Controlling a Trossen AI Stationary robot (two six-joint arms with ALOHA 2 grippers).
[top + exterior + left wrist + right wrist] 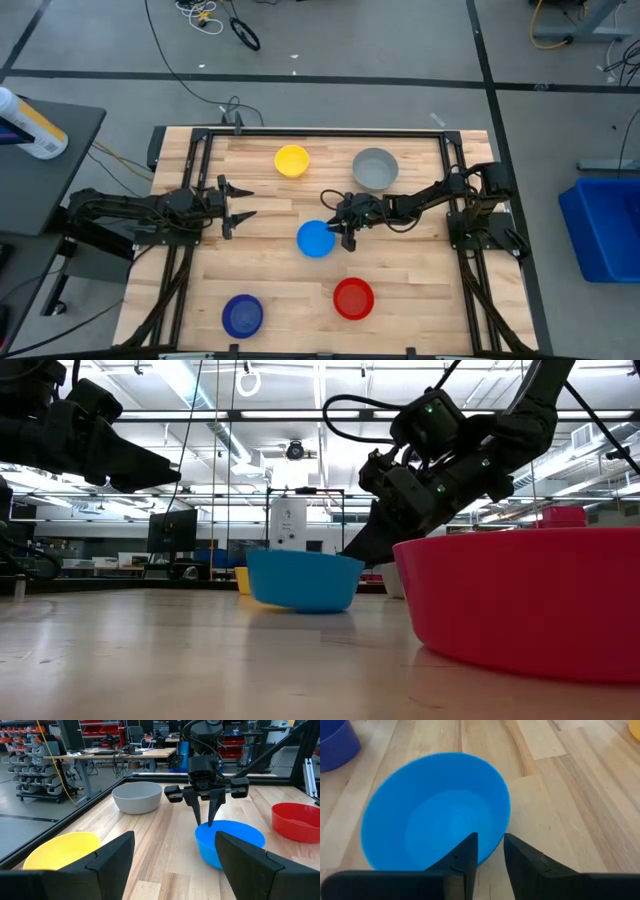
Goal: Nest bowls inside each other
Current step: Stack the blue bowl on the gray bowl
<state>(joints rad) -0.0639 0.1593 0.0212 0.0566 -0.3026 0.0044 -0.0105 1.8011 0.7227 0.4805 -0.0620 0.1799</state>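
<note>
The light blue bowl (315,239) is tilted, not flat on its base, at the table's middle. My right gripper (344,232) slants down over the bowl's right side, open by a narrow gap. In the right wrist view one finger (467,855) stands inside the bowl (435,815) and the other (522,860) outside its rim. The yellow bowl (292,160) and the grey bowl (375,168) stand at the far side. The red bowl (353,298) and the dark blue bowl (241,314) stand at the near side. My left gripper (245,203) waits open at the left, level above the table. My right gripper straddles the light blue bowl's rim (494,847) on the bowl's right side, one finger inside and one outside, slanting down from the table's right. A strip of table shows between the rim and the outer finger. Whether the inner finger touches the wall, I cannot tell.
The table has a black frame (200,135) along its edges. Bare wood lies between the bowls, widest at the table's middle left and near the front edge. In the low view the red bowl (520,600) stands close in front and hides the right part of the table.
</note>
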